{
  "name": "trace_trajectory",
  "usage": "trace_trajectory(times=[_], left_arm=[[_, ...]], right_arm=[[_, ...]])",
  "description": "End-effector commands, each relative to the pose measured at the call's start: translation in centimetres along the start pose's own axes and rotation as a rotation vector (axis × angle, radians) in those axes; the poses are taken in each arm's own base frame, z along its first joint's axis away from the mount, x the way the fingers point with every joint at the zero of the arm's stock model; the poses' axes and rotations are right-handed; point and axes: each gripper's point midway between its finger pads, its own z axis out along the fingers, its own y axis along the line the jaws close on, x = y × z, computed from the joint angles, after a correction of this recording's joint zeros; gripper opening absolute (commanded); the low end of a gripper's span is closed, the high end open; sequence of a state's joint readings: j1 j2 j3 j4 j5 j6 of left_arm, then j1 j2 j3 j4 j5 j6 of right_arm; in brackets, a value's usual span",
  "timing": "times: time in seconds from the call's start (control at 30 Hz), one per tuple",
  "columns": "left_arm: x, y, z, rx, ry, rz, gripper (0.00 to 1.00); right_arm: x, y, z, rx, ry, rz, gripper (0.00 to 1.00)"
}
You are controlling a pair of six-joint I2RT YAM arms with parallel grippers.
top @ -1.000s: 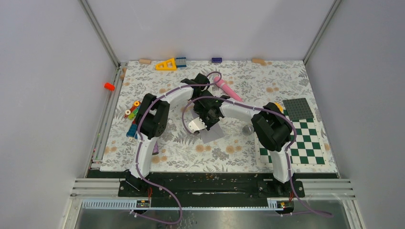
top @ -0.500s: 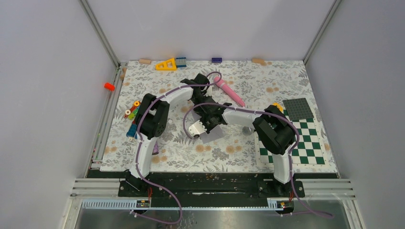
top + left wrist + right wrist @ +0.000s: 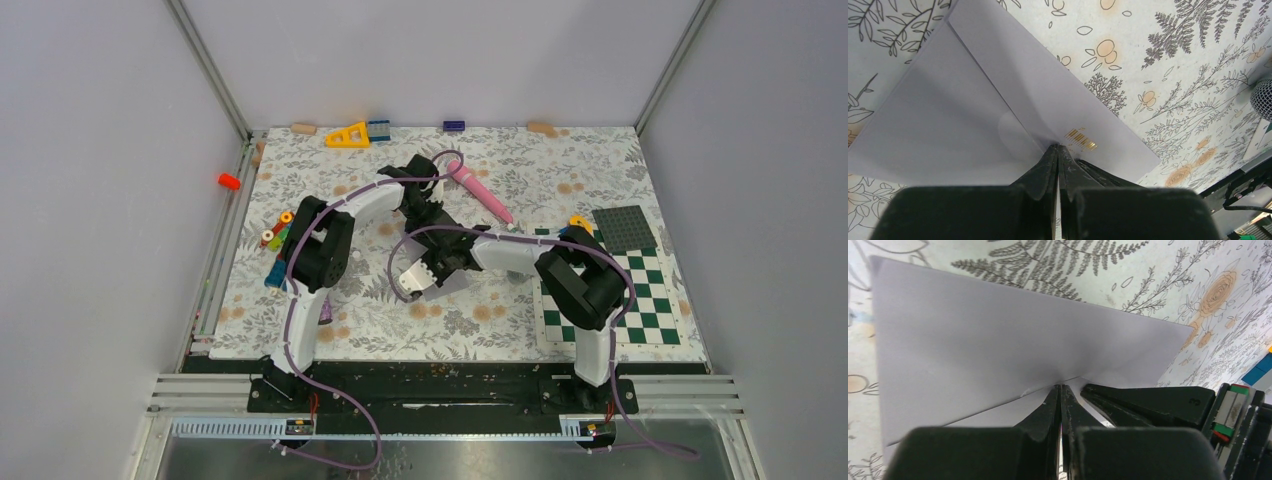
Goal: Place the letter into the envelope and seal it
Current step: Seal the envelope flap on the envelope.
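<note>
The pale lavender envelope (image 3: pixel 973 100) lies flat on the floral table, flap side up, with a small gold barcode near the flap's point. In the top view only a corner of the envelope (image 3: pixel 458 284) shows beneath the arms. My left gripper (image 3: pixel 1058 148) is shut, its tips resting on the envelope by the flap's point. My right gripper (image 3: pixel 1061 387) is shut too, its tips on the envelope (image 3: pixel 998 340) at a fold line, right beside the left fingers (image 3: pixel 1128 401). In the top view the left gripper (image 3: pixel 435 243) and the right gripper (image 3: pixel 443 268) meet at the table's middle. No letter shows.
A pink marker (image 3: pixel 482 191) lies behind the grippers. The green-and-white checkerboard mat (image 3: pixel 640 300) and a dark grey baseplate (image 3: pixel 622 227) are at the right. Coloured toys (image 3: pixel 275 243) lie at the left edge. A yellow triangle (image 3: pixel 347 135) and small blocks line the back edge.
My right arm has turned its gripper a little, with the tips staying in about the same place. The left arm has barely moved.
</note>
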State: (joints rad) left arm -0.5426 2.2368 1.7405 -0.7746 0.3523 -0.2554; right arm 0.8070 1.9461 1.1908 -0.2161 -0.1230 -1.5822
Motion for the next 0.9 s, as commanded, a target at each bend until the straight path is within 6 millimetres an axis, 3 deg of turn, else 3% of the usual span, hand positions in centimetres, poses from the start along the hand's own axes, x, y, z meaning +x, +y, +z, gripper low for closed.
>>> trace_trajectory(times=[0.0,0.57,0.87], left_arm=[[1.3,1.6,0.5,-0.08,0.03,0.004,0.0],[1.3,1.6,0.6,-0.082,0.031,0.004,0.0],[1.3,1.3,0.5,-0.074,0.03,0.009,0.0]], right_arm=[[-1.8,4.6,-0.2,-0.139,-0.061,-0.01,0.0],[-2.1,6.5,-2.1,-0.182,-0.073,-0.027,0.0],[-1.3,3.2,-0.2,-0.079,-0.037,-0.02,0.0]])
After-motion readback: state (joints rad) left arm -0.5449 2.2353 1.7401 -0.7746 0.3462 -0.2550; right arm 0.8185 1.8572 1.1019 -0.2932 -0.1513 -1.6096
